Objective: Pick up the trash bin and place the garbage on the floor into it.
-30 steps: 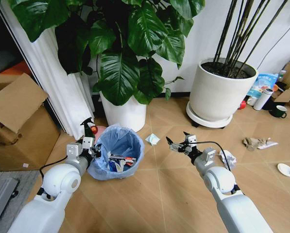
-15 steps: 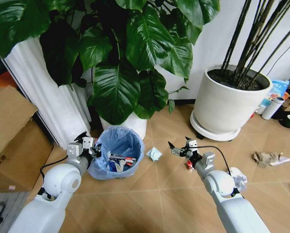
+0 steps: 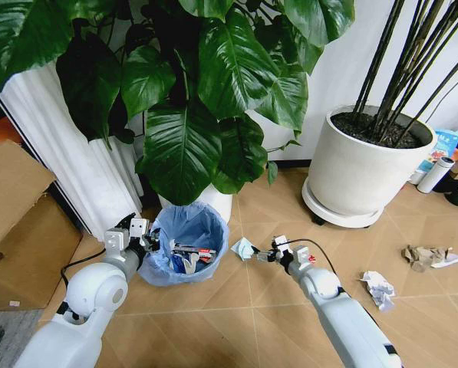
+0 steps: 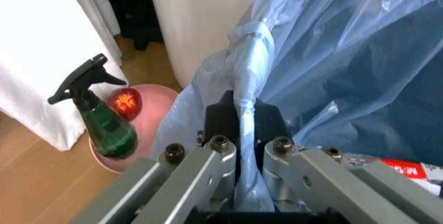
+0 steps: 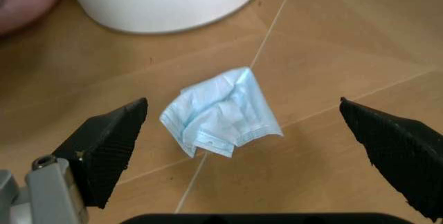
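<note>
Two grippers are at work. The left gripper (image 3: 146, 239) is clamped on the rim of the trash bin (image 3: 184, 241), its fingers (image 4: 229, 117) pinching the light-blue bag folded over the edge — litter already lies inside. The right gripper (image 3: 264, 255) reaches low over the floor (image 3: 244, 307) with its fingers (image 5: 111, 143) spread wide, and a crumpled light-blue scrap (image 5: 221, 112) lies flat on the boards between them, just beside the bin and near a white plant pot (image 3: 202, 201). That scrap looks thin, soft and very light; it should crush easily, so pinching its raised, bunched middle seems the surest hold — a flat edge may slip. More garbage (image 3: 380, 287) lies well apart, toward the right.
</note>
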